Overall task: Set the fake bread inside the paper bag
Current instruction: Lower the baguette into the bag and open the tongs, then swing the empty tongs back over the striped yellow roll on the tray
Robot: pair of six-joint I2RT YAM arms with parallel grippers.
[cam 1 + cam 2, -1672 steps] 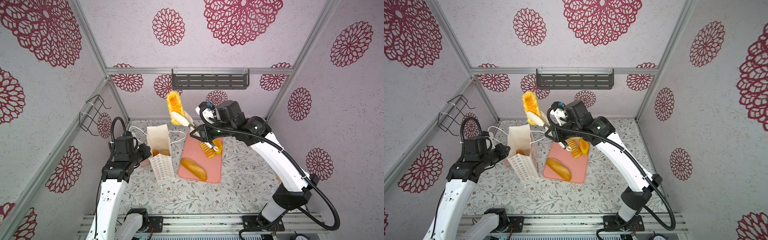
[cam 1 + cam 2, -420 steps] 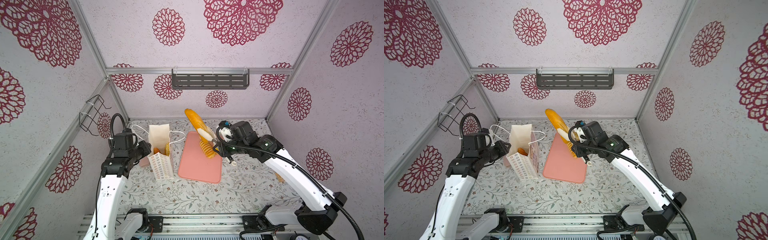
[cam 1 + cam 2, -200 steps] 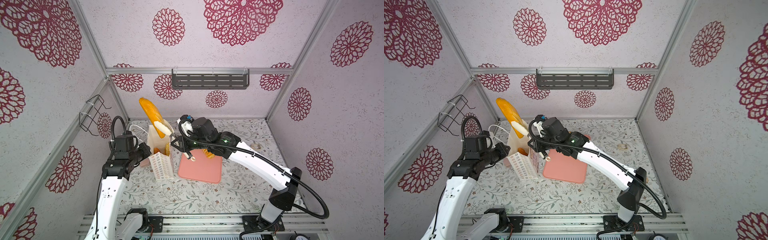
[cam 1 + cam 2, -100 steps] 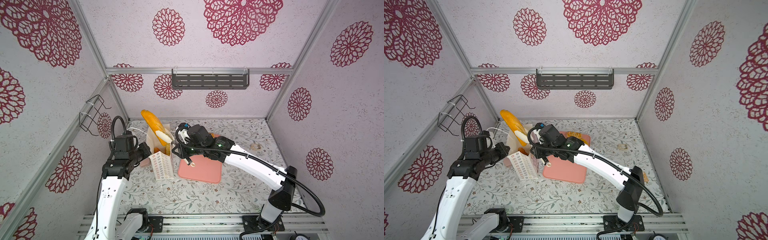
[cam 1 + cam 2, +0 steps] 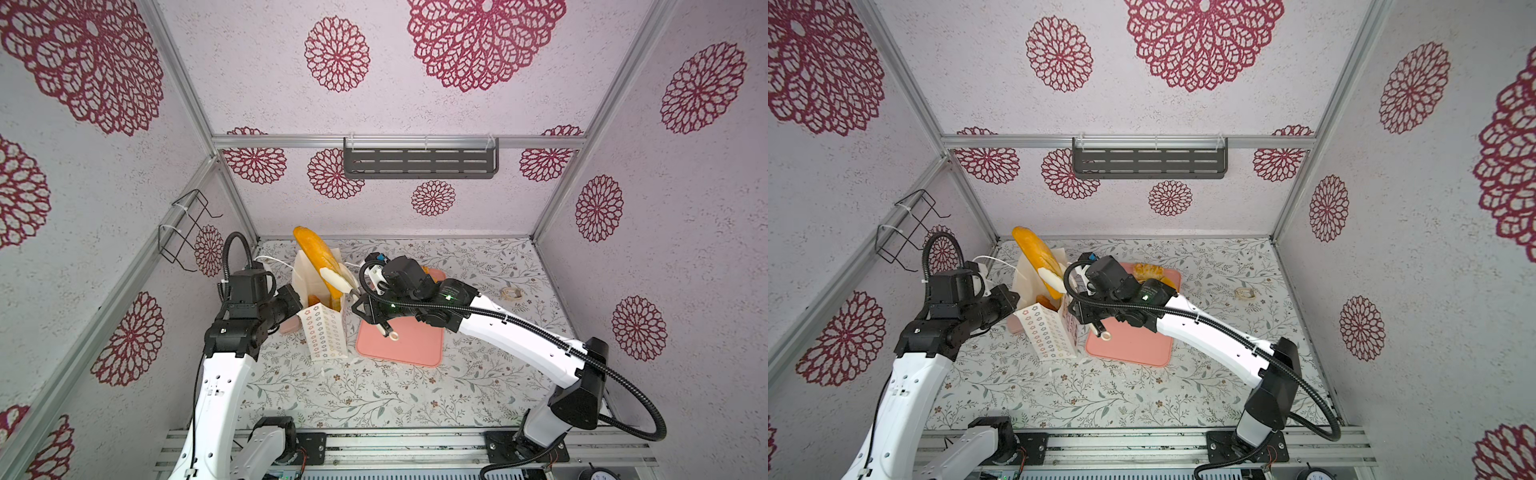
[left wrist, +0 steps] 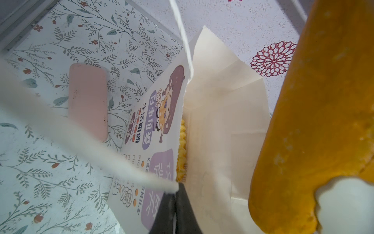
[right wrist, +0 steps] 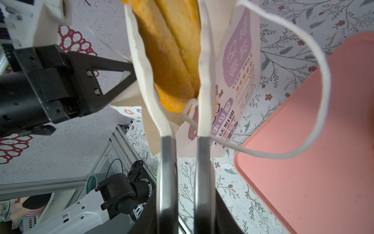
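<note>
Your right arm sits lower than a second ago, and the baguette [image 5: 312,253] with it. Back then the baguette hung above the paper bag [image 5: 328,332]. Now its lower end is inside the mouth, while the upper half leans out toward the back wall.

The bag stands upright just beside the pink tray [image 5: 409,345] and is already part filled: a bumpy yellow bread [image 6: 182,141] shows against the inside of its printed front wall. The tray is mostly bare. At its far end at least one braided pastry [image 5: 1148,270] waits, partly hidden by your right arm, so the job looks well advanced but not finished.

Your right gripper [image 5: 359,307] is clamped across the baguette, one white finger [image 7: 204,60] against each side. Whether that hold is slackening cannot be read.

Your left gripper [image 6: 174,202] is pinched together on the bag's rim, holding the mouth open. What is left, by the look of it, is to let the baguette go and then fetch what lies on the tray.
</note>
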